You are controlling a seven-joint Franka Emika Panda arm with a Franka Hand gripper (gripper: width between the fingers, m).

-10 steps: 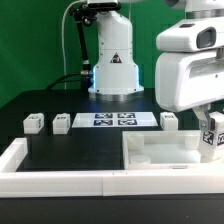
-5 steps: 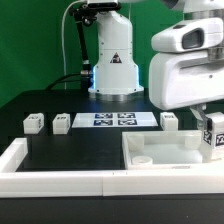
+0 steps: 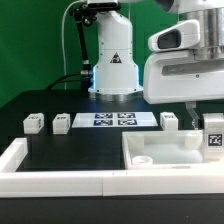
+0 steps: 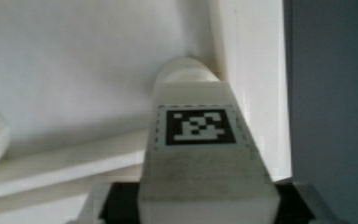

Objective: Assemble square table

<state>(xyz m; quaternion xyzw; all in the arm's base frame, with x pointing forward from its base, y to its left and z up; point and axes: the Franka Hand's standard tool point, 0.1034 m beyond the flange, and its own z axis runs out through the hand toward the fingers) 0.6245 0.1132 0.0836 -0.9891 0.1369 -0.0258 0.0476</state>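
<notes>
My gripper [image 3: 207,122] hangs at the exterior view's right, shut on a white table leg [image 3: 213,140] that carries a black-and-white tag. The leg stands upright over the near right corner of the square tabletop [image 3: 165,152], a white slab with a round hole [image 3: 142,159]. In the wrist view the leg [image 4: 201,140] points away from me between the dark fingers [image 4: 130,204], its rounded tip near the slab's edge [image 4: 247,60]. Three more leg blocks lie on the black table: two at the left [image 3: 34,123] [image 3: 61,123] and one [image 3: 169,120] behind the slab.
The marker board [image 3: 114,120] lies in front of the robot base [image 3: 113,70]. A long white rail [image 3: 60,182] borders the black surface along the front and left side [image 3: 12,155].
The hand's body has swung toward the exterior view's left, while the held leg has stayed almost in place over the slab's right corner.
</notes>
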